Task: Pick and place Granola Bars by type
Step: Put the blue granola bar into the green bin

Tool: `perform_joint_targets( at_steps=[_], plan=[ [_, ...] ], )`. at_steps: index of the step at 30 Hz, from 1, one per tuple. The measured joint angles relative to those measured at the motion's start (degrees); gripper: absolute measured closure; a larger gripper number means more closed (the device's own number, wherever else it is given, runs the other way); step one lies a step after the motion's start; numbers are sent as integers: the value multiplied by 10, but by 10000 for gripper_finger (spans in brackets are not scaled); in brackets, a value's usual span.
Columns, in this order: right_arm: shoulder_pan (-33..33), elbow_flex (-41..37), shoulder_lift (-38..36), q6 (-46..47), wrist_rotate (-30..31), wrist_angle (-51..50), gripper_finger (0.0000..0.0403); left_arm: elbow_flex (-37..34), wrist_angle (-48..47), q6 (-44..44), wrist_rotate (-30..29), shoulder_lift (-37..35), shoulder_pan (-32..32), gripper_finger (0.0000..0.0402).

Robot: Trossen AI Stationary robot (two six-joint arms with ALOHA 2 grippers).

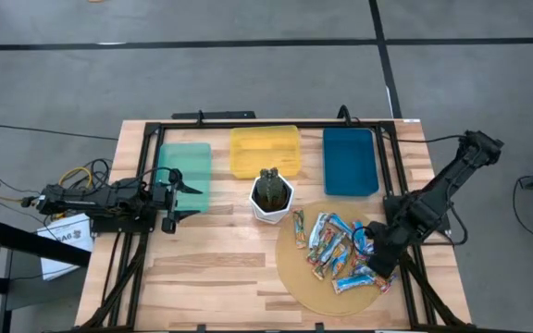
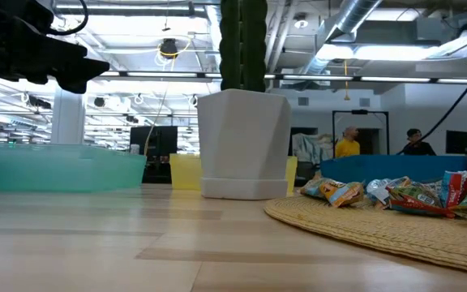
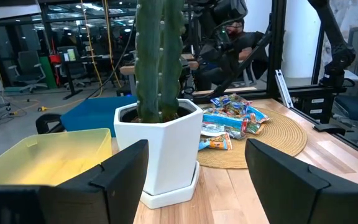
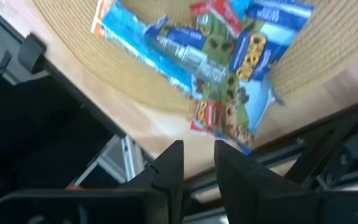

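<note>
From above, the sort looked barely begun: the Granola Bars [image 1: 342, 250] lay heaped on the round woven mat [image 1: 299, 277] at the table's near right, all three trays apparently bare. The right gripper [image 1: 384, 268] hung over the heap's right edge; next it needed to close on one bar. In the right wrist view its fingers [image 4: 169, 163] stood narrowly apart, holding nothing. The left gripper [image 3: 197, 168], wide open, waited by the green tray [image 1: 185, 171].

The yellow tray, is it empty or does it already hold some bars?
Empty. The yellow tray shows only its bare floor from above; the granola bars all lie on the round woven mat.
</note>
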Motion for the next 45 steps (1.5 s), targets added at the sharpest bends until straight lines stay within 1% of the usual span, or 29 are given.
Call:
perform_joint_targets(
  at_steps=[3,14,20,23,29,33,37,41,45],
  plan=[
    [11,0,8,0,26,-1,321,0,0,0,0,0,0,140],
    [35,0,36,-10,86,-31,321,0,0,0,0,0,0,140],
    [36,-6,36,-11,89,-24,316,0,0,0,0,0,0,140],
    [36,-24,36,-11,79,-8,294,0,0,0,0,0,0,140],
    [35,-52,36,-6,75,29,208,0,0,0,0,0,0,140],
    [34,-65,36,-7,75,31,169,0,0,0,0,0,0,140],
    [34,-80,36,-7,77,41,163,0,0,0,0,0,0,140],
    [34,-102,36,-7,77,77,171,0,0,0,0,0,0,140],
    [34,-110,36,-7,80,83,181,0,0,0,0,0,0,140]
  ],
)
